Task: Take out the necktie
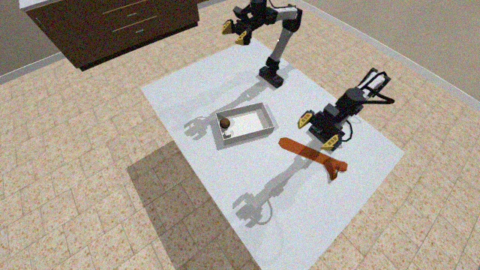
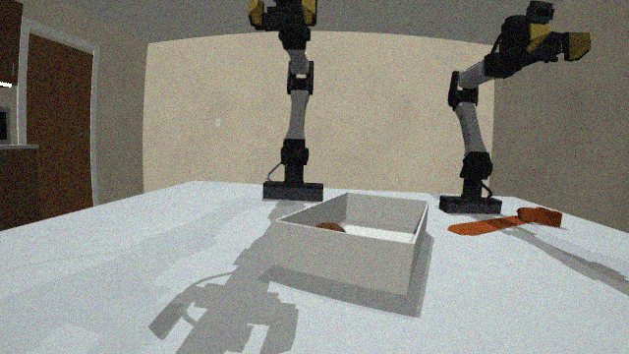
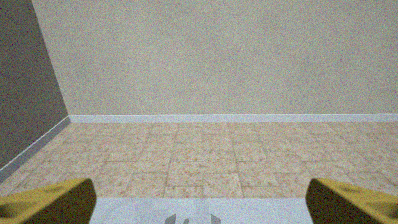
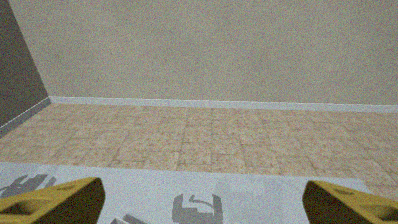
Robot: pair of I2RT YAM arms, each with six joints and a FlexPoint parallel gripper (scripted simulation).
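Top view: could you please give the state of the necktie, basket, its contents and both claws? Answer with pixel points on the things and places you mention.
Necktie (image 1: 300, 148) (image 2: 484, 226): lying on the table, one end bunched
Basket (image 1: 247, 137) (image 2: 344, 261) (image 4: 135, 219): standing flat
Brown round object (image 1: 224, 122) (image 2: 331, 227): in the basket
Small pale object (image 1: 227, 133): in the basket
Left claw (image 1: 319, 130) (image 2: 558, 41) (image 3: 200, 188): open
Right claw (image 1: 235, 32) (image 2: 282, 12) (image 4: 204, 202): open

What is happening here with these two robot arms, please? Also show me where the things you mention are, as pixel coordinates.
Neither arm is handling anything: the left gripper (image 1: 318, 131) (image 2: 560, 43) (image 3: 200, 188) and right gripper (image 1: 235, 33) (image 2: 282, 14) (image 4: 203, 188) are open, raised clear. The orange necktie (image 1: 300, 148) (image 2: 484, 226) lies on the table (image 1: 176, 94) (image 2: 98, 246) (image 3: 125, 210) (image 4: 145, 187), outside the basket (image 1: 249, 137) (image 2: 344, 261) (image 4: 134, 219). The basket stands flat, with a brown round object (image 1: 224, 122) (image 2: 331, 227) and a small pale one (image 1: 227, 134) inside.
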